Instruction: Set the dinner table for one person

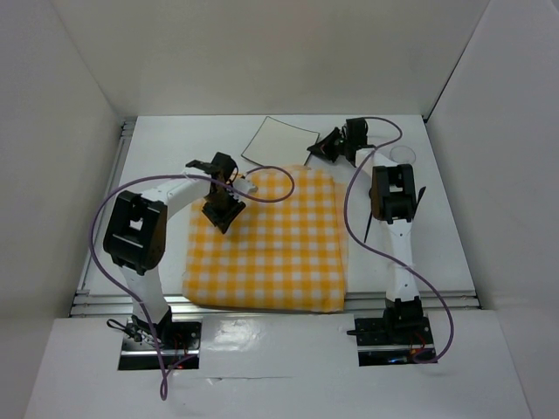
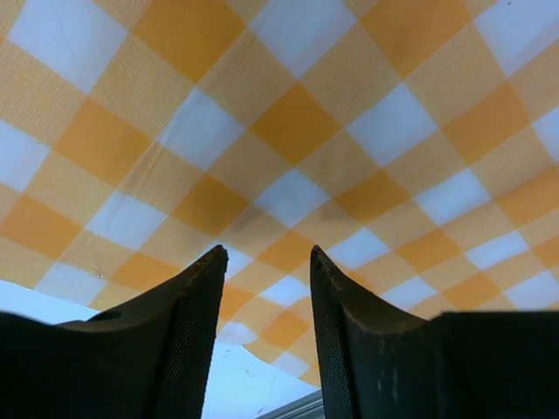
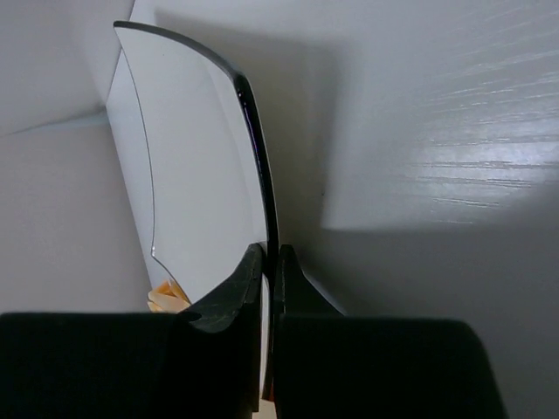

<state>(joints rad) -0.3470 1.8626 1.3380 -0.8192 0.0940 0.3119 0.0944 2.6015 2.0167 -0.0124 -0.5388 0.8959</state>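
Observation:
The dinner table (image 1: pixel 157 157) is a large white top with an aluminium rail at its near edge. A yellow-and-white checked cloth (image 1: pixel 271 253) lies spread at its middle. A white square plate (image 1: pixel 278 140) with a dark rim sits just beyond the cloth. My right gripper (image 1: pixel 316 150) is shut on the plate's right rim; in the right wrist view (image 3: pixel 271 253) the fingers pinch the dark edge of the plate (image 3: pixel 192 175). My left gripper (image 1: pixel 221 218) hangs over the cloth's far left part, open and empty (image 2: pixel 266 253), with the cloth (image 2: pixel 288 131) close below.
A clear glass (image 1: pixel 403 154) stands at the far right of the table. White walls enclose the table on three sides. The cloth's edge, bare table (image 2: pixel 236 384) and the rail show under the left fingers. A dark slim item (image 1: pixel 420 197) lies partly hidden by the right arm.

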